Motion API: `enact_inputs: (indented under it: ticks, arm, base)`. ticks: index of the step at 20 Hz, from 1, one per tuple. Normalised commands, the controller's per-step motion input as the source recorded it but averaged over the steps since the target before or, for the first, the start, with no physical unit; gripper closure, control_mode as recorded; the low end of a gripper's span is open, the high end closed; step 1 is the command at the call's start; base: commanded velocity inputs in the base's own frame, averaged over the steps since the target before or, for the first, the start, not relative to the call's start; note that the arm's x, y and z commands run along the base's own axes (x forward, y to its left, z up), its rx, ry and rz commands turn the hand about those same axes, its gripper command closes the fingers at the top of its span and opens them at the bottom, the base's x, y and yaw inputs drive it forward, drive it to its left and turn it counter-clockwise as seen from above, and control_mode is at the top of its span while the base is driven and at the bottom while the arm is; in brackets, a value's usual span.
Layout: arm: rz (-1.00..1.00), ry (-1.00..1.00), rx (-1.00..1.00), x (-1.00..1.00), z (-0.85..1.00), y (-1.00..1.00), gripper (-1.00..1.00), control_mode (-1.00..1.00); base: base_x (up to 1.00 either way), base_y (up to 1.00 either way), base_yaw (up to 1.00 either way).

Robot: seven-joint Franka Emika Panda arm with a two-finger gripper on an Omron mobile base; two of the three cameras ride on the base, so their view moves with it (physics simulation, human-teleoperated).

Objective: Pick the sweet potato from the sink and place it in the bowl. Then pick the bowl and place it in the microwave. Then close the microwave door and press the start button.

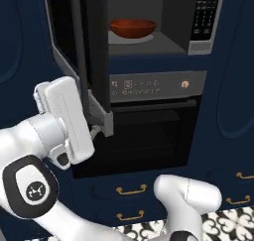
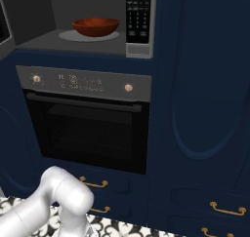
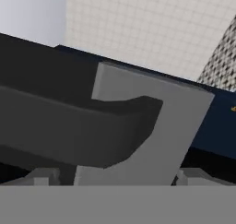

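The reddish-brown bowl point(image 1: 133, 28) point(image 2: 95, 26) sits inside the open microwave point(image 1: 206, 17) point(image 2: 139, 21), on the cavity floor. The sweet potato is hidden; I cannot tell whether it lies in the bowl. The microwave door point(image 1: 92, 51) stands swung out toward me, seen edge-on. My gripper point(image 1: 97, 130) is at the door's lower grey corner, on its outer side. In the hand view that grey door frame point(image 3: 152, 126) is very close, and my gripper point(image 3: 117, 178) is open with its fingertips point(image 3: 44, 177) wide apart on either side of it. The sink is out of view.
Below the microwave is the black oven point(image 1: 149, 136) point(image 2: 88, 128) with its grey knob panel point(image 1: 156, 85). Navy drawers with brass handles point(image 1: 131, 189) lie beneath. Tall navy cabinet doors point(image 2: 205, 85) flank the right, and patterned floor tiles point(image 1: 228, 222) lie below.
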Motion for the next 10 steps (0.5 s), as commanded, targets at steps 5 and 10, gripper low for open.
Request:
enact_inputs:
  ticks: [5, 10]
  arm:
    - [0.00, 0.11, 0.24, 0.48, 0.00, -1.00, -1.00, -1.00]
    - [0.07, 0.24, 0.14, 0.95, -0.04, -1.00, -1.00, -1.00]
  base:
    - [0.00, 0.00, 0.00]
    - [0.00, 0.00, 0.00]
